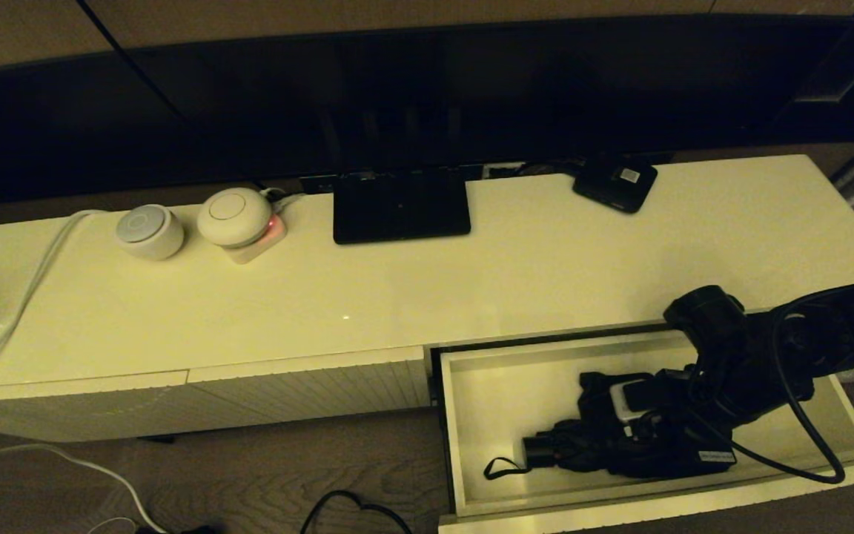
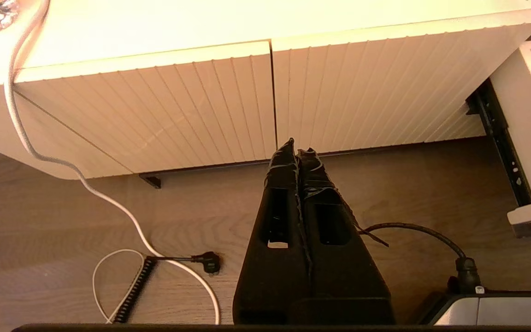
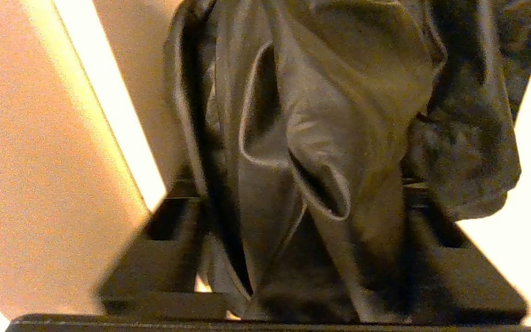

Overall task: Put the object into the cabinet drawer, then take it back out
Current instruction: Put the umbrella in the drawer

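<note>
Nearest to us, the cabinet drawer (image 1: 471,415) stands pulled out, and the umbrella (image 1: 583,445) lies on its floor, handle end and wrist strap loop (image 1: 501,469) toward our left. Our right gripper (image 1: 638,415) is down inside the drawer on top of it. In the right wrist view the bunched black fabric (image 3: 321,152) fills the space between the two fingers (image 3: 164,258), which stand partly apart on either side of the folds. We judge they are about the umbrella, but we cannot tell whether they have a firm hold or only bracket it.

Since the umbrella rests in the drawer, we take the putting-in half as done and the taking-out half as the step in hand. The next move calls for a secure pinch on the body rather than on loose cloth alone, then a straight lift clear of the drawer walls, minding the dangling strap.

Our left gripper (image 2: 297,154) hangs parked below the closed ribbed fronts (image 2: 201,106), fingers pressed together and empty.

Farther off, the cabinet's top (image 1: 545,267) carries a flat black stand (image 1: 401,204), a small black box (image 1: 614,182) and two round white devices (image 1: 150,231).
</note>
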Controlling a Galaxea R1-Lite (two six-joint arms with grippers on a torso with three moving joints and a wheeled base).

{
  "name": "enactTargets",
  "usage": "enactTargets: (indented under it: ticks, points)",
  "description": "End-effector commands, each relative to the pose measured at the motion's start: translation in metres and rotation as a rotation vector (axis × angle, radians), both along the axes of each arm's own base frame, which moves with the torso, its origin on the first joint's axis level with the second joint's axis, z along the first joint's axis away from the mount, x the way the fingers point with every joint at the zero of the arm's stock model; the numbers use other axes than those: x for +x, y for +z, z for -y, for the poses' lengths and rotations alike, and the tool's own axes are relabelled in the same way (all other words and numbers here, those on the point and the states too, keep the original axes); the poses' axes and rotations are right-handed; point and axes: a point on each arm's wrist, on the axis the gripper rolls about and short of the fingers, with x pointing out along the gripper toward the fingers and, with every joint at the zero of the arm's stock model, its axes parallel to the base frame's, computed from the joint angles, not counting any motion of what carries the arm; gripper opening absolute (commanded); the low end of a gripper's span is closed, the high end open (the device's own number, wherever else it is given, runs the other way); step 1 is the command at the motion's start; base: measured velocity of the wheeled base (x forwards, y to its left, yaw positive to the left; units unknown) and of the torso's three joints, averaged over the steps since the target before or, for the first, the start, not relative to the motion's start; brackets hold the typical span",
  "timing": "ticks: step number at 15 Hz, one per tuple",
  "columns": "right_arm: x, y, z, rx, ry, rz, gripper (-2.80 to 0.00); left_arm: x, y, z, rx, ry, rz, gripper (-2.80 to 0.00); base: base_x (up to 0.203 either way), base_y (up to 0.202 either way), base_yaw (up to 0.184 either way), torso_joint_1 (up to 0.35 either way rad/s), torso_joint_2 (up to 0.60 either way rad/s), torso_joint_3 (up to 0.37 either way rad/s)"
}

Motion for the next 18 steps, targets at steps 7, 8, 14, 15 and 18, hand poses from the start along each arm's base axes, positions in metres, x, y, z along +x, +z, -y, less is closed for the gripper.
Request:
enactTargets:
  ticks: [7,8,14,15,18]
  points:
    - [-0.01,0.008,0.002,0.011,0.006,0.056,-2.8,0.0,-0.001,0.0,0.0,0.001,-0.003,-2.8,0.0,0.0,0.0,0.0,0.0,0.0]
    - [-0.01,0.009,0.002,0.012,0.004,0.06,-2.8,0.0,-0.001,0.0,0.0,0.001,-0.003,-2.8,0.0,0.0,0.0,0.0,0.0,0.0]
    - [-0.012,0.009,0.004,0.011,-0.002,0.056,-2.8,0.0,-0.001,0.0,0.0,0.001,-0.003,-2.8,0.0,0.0,0.0,0.0,0.0,0.0]
    - [-0.013,0.01,0.004,0.012,-0.002,0.06,-2.8,0.0,-0.001,0.0,0.0,0.001,-0.003,-2.8,0.0,0.0,0.0,0.0,0.0,0.0]
    - [-0.023,0.028,0.005,0.024,0.0,0.115,-2.8,0.0,-0.001,0.0,0.0,0.001,-0.003,-2.8,0.0,0.0,0.0,0.0,0.0,0.0]
